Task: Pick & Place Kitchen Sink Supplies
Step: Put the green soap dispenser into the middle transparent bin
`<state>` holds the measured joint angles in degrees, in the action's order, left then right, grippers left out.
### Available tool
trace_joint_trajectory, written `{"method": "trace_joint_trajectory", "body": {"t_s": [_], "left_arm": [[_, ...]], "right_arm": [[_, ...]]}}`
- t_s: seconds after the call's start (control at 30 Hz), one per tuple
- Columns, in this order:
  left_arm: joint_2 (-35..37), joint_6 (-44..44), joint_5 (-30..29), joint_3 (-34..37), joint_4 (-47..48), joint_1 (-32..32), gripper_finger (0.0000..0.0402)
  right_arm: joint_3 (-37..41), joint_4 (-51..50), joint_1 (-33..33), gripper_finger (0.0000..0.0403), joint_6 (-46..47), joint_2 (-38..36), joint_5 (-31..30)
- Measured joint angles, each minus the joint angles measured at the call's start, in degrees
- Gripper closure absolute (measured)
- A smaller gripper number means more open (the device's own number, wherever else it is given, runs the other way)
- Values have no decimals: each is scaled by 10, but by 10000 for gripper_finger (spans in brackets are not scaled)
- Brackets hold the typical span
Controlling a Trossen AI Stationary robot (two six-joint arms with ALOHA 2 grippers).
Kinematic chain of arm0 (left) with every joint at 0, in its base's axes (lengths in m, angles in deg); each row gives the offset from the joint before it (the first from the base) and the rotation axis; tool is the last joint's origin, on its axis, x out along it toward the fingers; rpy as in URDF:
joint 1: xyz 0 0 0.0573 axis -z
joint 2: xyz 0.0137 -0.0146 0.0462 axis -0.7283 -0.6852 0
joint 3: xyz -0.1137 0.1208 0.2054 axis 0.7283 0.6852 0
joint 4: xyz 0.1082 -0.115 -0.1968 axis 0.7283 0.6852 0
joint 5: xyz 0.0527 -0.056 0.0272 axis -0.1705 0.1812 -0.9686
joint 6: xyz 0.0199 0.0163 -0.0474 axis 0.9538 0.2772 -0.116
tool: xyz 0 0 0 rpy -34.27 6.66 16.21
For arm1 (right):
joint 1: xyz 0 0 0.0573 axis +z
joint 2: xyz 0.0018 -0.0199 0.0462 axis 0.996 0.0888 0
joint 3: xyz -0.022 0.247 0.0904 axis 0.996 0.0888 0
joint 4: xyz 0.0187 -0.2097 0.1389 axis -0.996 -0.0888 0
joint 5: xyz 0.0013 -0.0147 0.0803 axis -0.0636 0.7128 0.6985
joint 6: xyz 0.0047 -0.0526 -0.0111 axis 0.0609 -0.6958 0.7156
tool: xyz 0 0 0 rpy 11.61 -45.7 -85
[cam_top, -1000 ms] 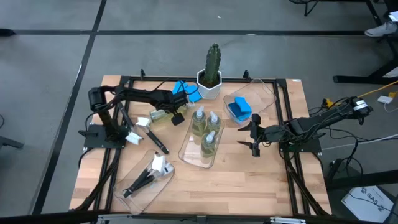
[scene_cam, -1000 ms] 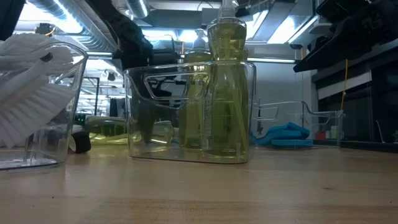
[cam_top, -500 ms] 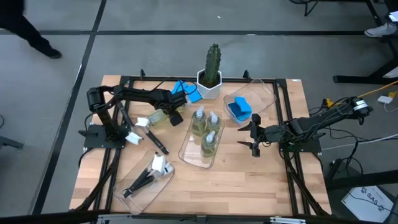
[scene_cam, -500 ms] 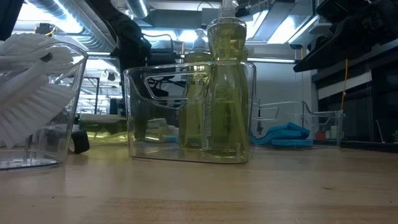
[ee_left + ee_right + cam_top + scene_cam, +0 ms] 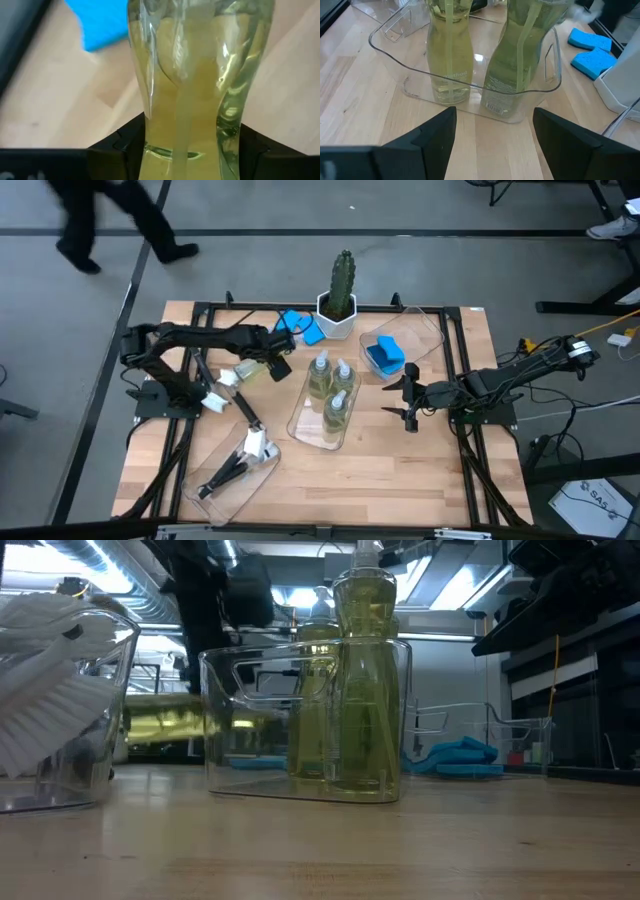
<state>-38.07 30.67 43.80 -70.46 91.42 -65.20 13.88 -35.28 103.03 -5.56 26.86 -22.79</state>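
Wooden table (image 5: 400, 460); left gripper (image 5: 268, 366) clamps a bottle (image 5: 200, 85), cap cropped; right gripper (image 5: 407, 402) open.

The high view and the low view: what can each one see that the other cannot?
Only the high view shows the green cactus in a white pot, both arms, with the left gripper shut on a small clear bottle of yellow-green liquid and the right gripper open, waiting.

Only the low view shows the room's ceiling lights behind the table.

Both show the clear plastic tray of upright bottles and a bright blue sponge.
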Motion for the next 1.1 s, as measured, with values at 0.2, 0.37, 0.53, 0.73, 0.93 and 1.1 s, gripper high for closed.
{"method": "trace_joint_trajectory", "body": {"t_s": [0.2, 0.37, 0.53, 0.73, 0.93, 1.1], "left_arm": [[80, -43, -60, 0, 14, 30, 214], [142, -78, -116, 0, 7, 72, 214], [178, -94, -174, 0, -37, 130, 214], [185, -80, -274, 0, -137, 209, 214], [180, -68, -378, 0, -234, 280, 214], [169, -65, -443, 0, -263, 328, 214]], "right_arm": [[0, 0, 0, 141, 0, 0, 0], [0, 0, 0, 141, 0, 0, 0], [0, 0, 0, 141, 0, 0, 0], [0, 1, 0, 141, 0, 0, 0], [0, 4, 0, 141, 0, 0, 0], [0, 6, 0, 141, 0, 0, 0]]}}
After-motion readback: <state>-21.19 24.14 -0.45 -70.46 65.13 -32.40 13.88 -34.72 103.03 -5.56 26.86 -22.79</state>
